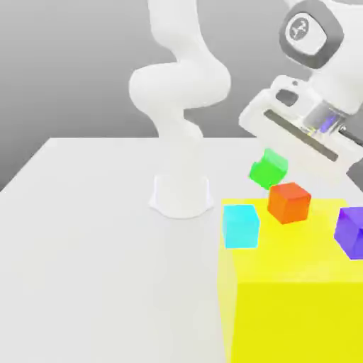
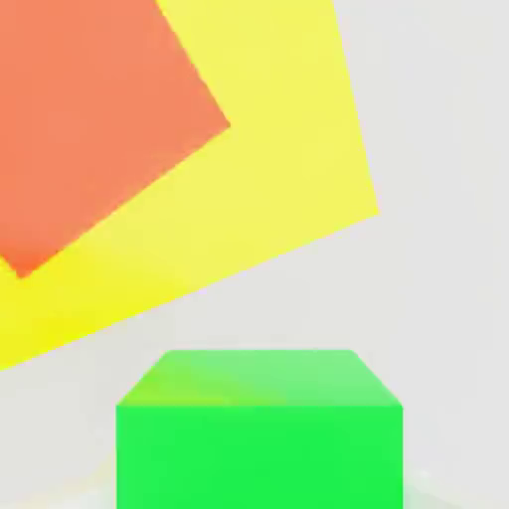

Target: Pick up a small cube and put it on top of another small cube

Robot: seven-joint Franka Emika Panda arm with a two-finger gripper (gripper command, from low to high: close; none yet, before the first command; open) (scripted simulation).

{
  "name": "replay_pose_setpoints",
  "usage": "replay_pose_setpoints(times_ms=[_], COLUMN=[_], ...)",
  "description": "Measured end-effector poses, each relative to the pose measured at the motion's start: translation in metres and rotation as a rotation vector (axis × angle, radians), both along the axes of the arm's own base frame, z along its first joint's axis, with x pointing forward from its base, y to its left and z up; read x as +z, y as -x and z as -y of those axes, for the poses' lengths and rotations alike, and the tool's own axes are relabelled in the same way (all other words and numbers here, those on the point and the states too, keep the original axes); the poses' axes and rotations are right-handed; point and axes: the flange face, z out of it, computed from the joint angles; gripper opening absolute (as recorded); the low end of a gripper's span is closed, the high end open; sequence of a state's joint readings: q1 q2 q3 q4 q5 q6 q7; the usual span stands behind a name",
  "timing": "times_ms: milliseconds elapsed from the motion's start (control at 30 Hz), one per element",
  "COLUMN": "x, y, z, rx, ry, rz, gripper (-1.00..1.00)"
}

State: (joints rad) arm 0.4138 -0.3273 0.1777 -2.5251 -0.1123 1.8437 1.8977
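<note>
The small green cube [image 1: 268, 169] hangs in the air just under the white hand, and my gripper [image 1: 278, 157] is shut on it. In the hand view the green cube [image 2: 258, 427] sits close to the camera. An orange-red cube [image 1: 288, 202] rests on top of a big yellow block [image 1: 283, 298], slightly lower than the green cube and toward the exterior view's right of it. In the hand view the orange-red cube [image 2: 89, 119] lies off to one side of the green cube, not straight beneath it, on the yellow block [image 2: 288, 179].
A cyan cube [image 1: 241, 225] sits at the yellow block's corner on the exterior view's left. A purple cube [image 1: 351, 230] is at the exterior view's right edge. The arm's white base [image 1: 181, 195] stands on the white table [image 1: 92, 255] behind them.
</note>
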Motion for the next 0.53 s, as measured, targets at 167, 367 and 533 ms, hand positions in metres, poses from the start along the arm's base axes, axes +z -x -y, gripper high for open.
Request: replay_pose_setpoints(times_ms=[167, 367, 533], x=[0.047, 0.043, 0.021], y=[-0.029, -0.049, -0.048], z=[0.015, 0.028, 0.028], rx=[-0.27, -0.453, -0.457], ry=[-0.169, -0.279, -0.281], rz=[0.161, 0.278, 0.281], gripper=[-1.0, -1.0, 1.0])
